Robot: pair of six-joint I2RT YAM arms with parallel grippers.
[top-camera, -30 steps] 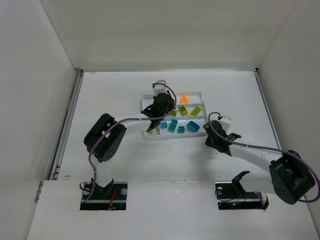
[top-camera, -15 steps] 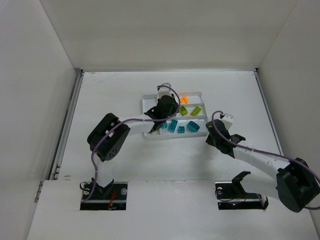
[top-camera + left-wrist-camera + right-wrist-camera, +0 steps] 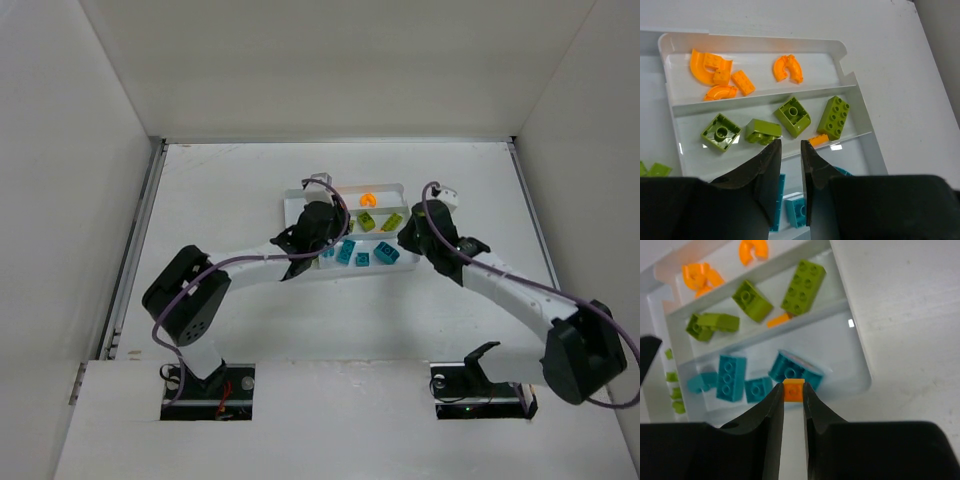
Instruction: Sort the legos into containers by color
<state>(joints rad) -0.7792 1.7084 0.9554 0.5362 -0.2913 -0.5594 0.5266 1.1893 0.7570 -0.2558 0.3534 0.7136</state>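
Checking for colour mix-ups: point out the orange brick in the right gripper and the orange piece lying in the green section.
orange brick (image 3: 793, 390), right wrist view, centre of its visible face.
orange piece (image 3: 818, 140), left wrist view, its middle.

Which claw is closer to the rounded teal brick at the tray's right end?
Right. The right gripper, holding an orange brick, hangs right by the teal brick; the left gripper is over the tray's left part.

White table (image 3: 230, 190) carries white tray (image 3: 755, 37); lime bricks (image 3: 654, 169) beside, perhaps inside tray.
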